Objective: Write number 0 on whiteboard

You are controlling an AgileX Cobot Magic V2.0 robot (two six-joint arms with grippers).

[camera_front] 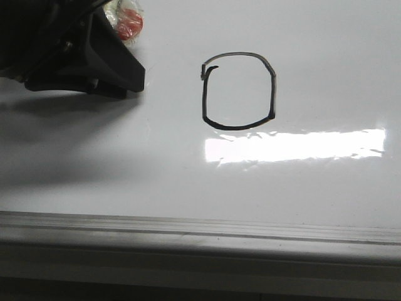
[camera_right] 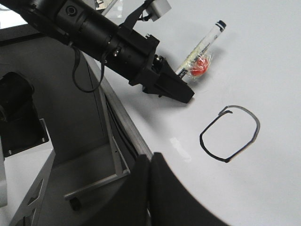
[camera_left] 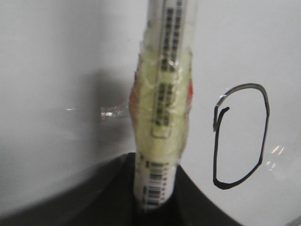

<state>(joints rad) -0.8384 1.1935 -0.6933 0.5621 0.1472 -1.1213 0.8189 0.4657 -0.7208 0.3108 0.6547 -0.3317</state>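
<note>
One marker point(camera_left: 162, 108) is all the left claw point(camera_front: 116, 72) carries, clamped tight between its dark fingers and bulked out with yellowish tape and a red wad, presumably so the thin barrel sits firm in the grip. From where I stand that claw is off to the left of the drawing, and the right wrist camera shows the pen pointing away with its dark tip point(camera_right: 220, 24) well apart from the ink, so I judge it is not writing just now. Moving right, the number 0 point(camera_front: 239, 91) sits near the middle of the whiteboard point(camera_front: 326, 63), a boxy closed loop with a little hook at its upper-left corner; the stroke looks fainter along the top than along the bottom. It reads as finished to me. Below it runs a bright bar of lamp glare point(camera_front: 294, 145), then the grey frame edge point(camera_front: 200, 229). The right claw point(camera_right: 150, 188) shows its two dark fingers pressed together with nothing between them, near the board's edge. No container is anywhere in sight.
</note>
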